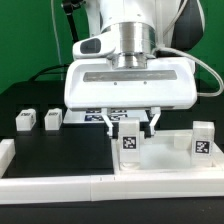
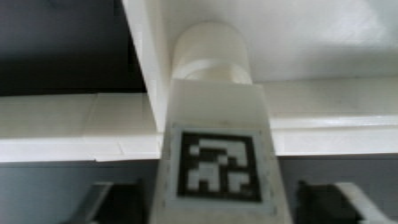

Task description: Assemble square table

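Observation:
The white square tabletop slab (image 1: 175,160) lies at the exterior view's right. One tagged white leg block (image 1: 131,137) stands upright at its left corner. My gripper (image 1: 132,122) hangs over this leg with a finger on each side and a small dark gap at each; it is open. In the wrist view the same leg (image 2: 217,140) runs between the fingertips (image 2: 107,203), with the gripper (image 2: 217,208) astride it and the slab (image 2: 71,120) behind. A second leg (image 1: 203,140) stands on the slab's right side. Two more leg blocks (image 1: 25,121) (image 1: 52,119) lie on the black table at the left.
The marker board (image 1: 98,117) lies flat behind the gripper. A long white border rail (image 1: 60,186) runs along the front edge and another rail piece (image 1: 5,152) sits at the left. The black table (image 1: 60,150) lies between them.

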{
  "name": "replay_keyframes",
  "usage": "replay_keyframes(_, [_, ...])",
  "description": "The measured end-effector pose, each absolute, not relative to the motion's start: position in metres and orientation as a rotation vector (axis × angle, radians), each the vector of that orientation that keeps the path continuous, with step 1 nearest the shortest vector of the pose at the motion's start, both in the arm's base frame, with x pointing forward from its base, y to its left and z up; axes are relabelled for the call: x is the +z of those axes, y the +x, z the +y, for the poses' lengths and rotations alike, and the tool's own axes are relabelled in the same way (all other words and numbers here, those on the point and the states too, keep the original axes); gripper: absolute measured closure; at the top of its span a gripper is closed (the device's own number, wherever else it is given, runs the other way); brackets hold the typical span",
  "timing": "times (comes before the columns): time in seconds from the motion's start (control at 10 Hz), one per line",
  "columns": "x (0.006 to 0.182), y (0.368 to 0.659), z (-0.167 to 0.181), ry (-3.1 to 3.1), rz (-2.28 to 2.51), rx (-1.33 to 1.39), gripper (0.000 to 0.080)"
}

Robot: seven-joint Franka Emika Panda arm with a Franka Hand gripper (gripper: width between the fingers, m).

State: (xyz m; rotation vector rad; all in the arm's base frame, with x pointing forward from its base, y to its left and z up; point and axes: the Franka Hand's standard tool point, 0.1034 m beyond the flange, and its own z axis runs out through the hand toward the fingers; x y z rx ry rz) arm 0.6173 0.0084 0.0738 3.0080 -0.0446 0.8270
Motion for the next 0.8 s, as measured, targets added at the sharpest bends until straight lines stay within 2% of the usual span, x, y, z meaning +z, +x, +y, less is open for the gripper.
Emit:
replay_keyframes(0.1, [0.0737,0.6173,0.0084,3.008,-0.045,0.827,0.0246])
replay_keyframes(0.2, [0.0737,0.6173,0.0084,3.008,-0.045,0.827,0.0168])
replay_keyframes(0.8, [0.072,0.616,0.0093,3.024,-0.056,0.797,0.0151])
